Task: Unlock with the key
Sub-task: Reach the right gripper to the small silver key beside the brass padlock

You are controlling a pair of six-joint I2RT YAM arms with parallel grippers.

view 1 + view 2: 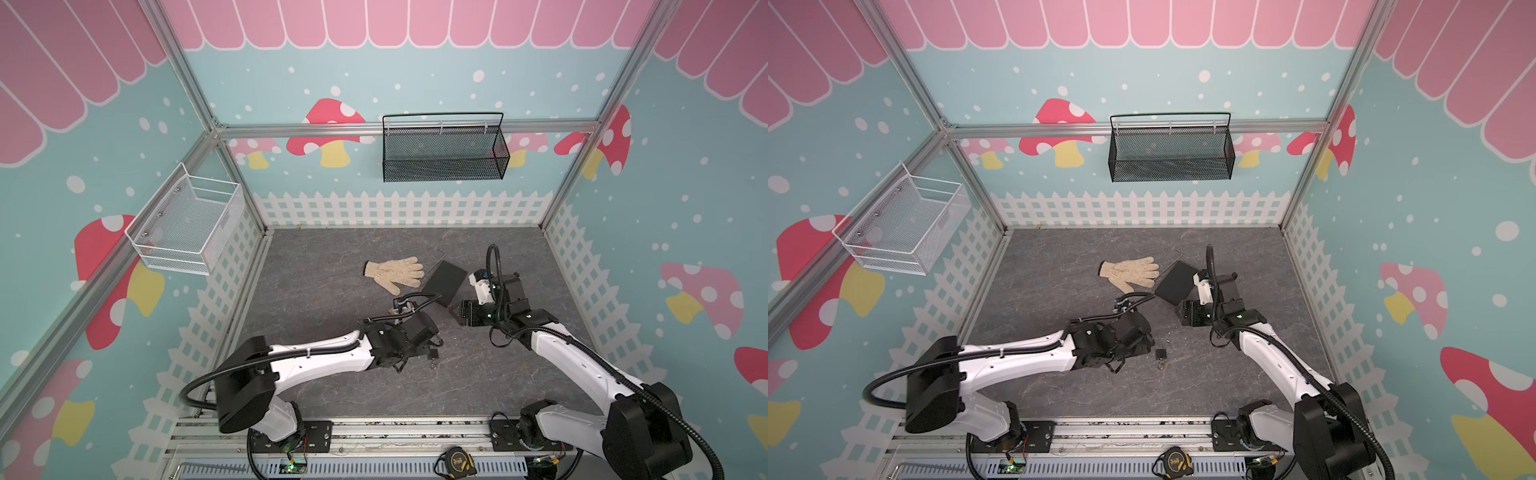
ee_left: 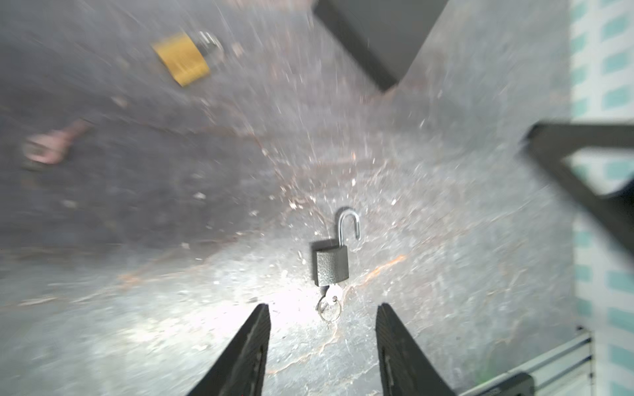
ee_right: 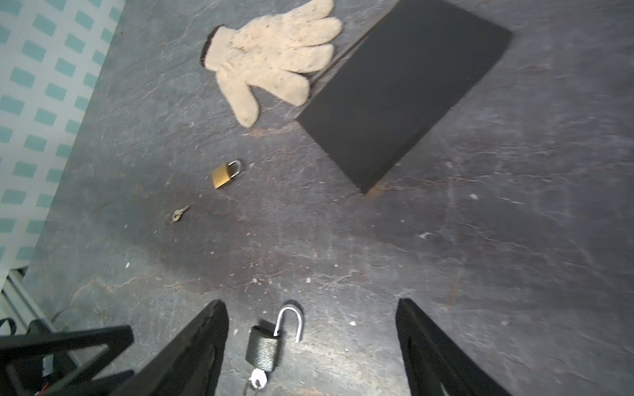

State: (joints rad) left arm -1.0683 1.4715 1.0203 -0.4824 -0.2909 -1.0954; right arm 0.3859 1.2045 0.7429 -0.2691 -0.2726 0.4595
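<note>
Grey padlock [image 2: 331,265] lies on the stone-look worktop [image 3: 480,240] with its shackle sprung open and its key [image 2: 333,295] in the base.
The left claw [image 2: 322,307] stands moderately open and holds nothing, its fingertips on either side of the key's ring without touching it. The right claw [image 3: 310,301] gapes wide, also empty; the grey padlock shows between its fingers in the right wrist view, ungripped. Count: two padlocks, the grey one and a closed brass padlock [image 3: 221,175]; two keys, the spare key [image 3: 178,214] lying loose near the brass one; one knitted glove [image 3: 274,58]; one black board [image 3: 404,92]; two wire baskets on the walls, a white basket [image 1: 187,224] and a black basket [image 1: 444,153].
</note>
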